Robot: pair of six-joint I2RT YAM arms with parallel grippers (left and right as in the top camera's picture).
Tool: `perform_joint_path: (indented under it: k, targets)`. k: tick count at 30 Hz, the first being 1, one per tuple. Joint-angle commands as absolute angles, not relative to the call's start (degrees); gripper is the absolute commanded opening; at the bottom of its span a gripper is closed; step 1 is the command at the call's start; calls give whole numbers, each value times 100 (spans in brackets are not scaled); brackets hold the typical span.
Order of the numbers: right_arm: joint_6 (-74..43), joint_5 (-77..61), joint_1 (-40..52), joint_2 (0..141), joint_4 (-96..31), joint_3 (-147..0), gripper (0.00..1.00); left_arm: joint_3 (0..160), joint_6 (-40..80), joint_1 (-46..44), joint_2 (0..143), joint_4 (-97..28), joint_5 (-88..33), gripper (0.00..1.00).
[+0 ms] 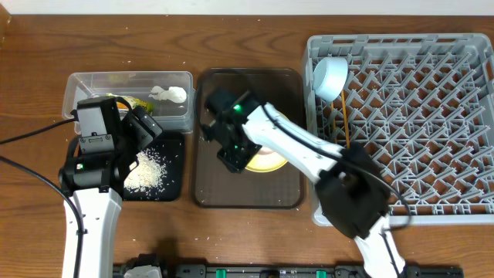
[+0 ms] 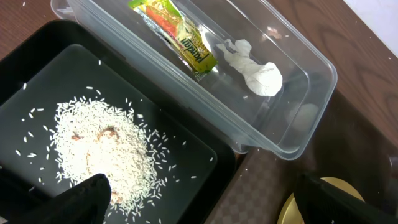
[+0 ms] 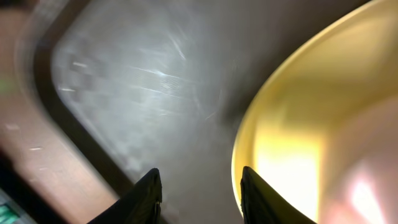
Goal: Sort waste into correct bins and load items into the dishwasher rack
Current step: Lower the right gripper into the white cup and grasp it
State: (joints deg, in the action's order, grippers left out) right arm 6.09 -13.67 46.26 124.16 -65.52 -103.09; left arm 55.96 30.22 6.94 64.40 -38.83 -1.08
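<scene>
Yellow plate (image 1: 272,164) under right gripper (image 1: 235,157), brown tray (image 1: 231,191) beneath, grey rack (image 1: 432,123) beside

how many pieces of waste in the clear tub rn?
2. The yellow-green-orange snack wrapper lies near the middle of the clear plastic rectangular tub; the crumpled white tissue sits beside it, toward one end. The other end is partly hidden, so more is possible.

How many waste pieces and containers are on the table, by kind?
Waste: 3 (wrapper, tissue, rice heap)
Bins: 2 (clear tub, black tray)
Other holders: 2 (brown tray, grey rack)
Total: 7
</scene>
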Motion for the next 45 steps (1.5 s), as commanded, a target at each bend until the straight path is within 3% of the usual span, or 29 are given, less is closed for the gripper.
perform_joint_path:
  k: [1, 7, 11, 22, 45]
  targets:
    - [534, -1157, 4604, 11592, -6558, -10586, 36, 5658, 3070, 711, 6447, -3898, -38, 96]
    - [-285, 5, 4466, 11128, -6567, -10586, 24, 5658, 3070, 711, 6447, -3898, -38, 96]
    - [-764, 58, 4324, 11168, -6569, -10562, 16, 5658, 3070, 711, 6447, -3898, -38, 96]
    - [-1219, 261, 4292, 11688, -6532, -10521, 24, 5658, 3070, 711, 6447, -3896, -38, 96]
    - [-1479, 366, 4294, 12197, -6386, -10488, 18, 5658, 3070, 711, 6447, -3896, -38, 96]
